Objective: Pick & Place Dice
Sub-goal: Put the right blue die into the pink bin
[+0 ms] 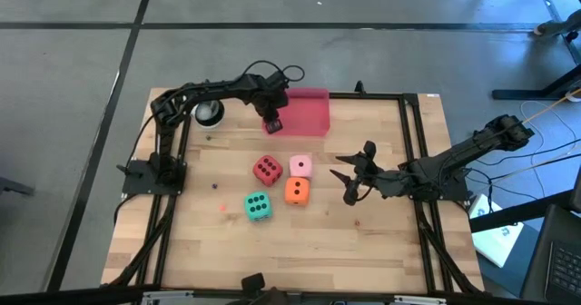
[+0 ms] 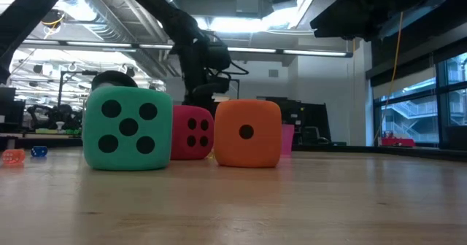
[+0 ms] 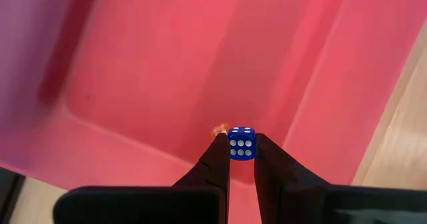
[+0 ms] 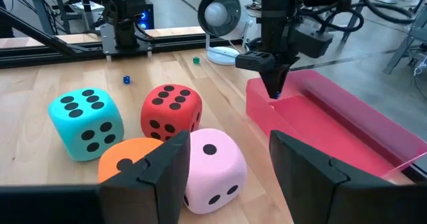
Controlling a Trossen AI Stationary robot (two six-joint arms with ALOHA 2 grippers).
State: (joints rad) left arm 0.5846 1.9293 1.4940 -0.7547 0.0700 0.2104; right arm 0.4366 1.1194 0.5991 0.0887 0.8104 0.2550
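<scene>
we have the left gripper [image 3: 241, 159] over the near corner of the pink tray [image 1: 313, 114], pinched shut on a small blue die [image 3: 241, 143] with white pips. the die sits between the fingertips, well above the tray floor. a speck of orange shows beside it, too small for us to name. we judge this to be the placing step: the carry looks done and the release is not yet made.

the four big soft dice lie clustered on the desk [image 1: 363, 241], well apart from the tray: the red die [image 1: 266, 169], the light pink die [image 1: 300, 166], the orange die [image 1: 296, 191] and the green die [image 1: 257, 206]. none of them is held. a few tiny coloured dice are scattered on the wood, among them a blue speck [image 4: 126, 80] and a green speck [image 4: 196, 61].

the right gripper [image 4: 227, 167] waits high over the desk just beside the cluster, its fingers standing half apart and empty, facing the light pink die.

next, as we see it, the left gripper needs to part its fingers so the blue die drops inside the tray wall, then lift straight up. the die is small and hard-looking, so it may bounce or cling to one pad.
</scene>
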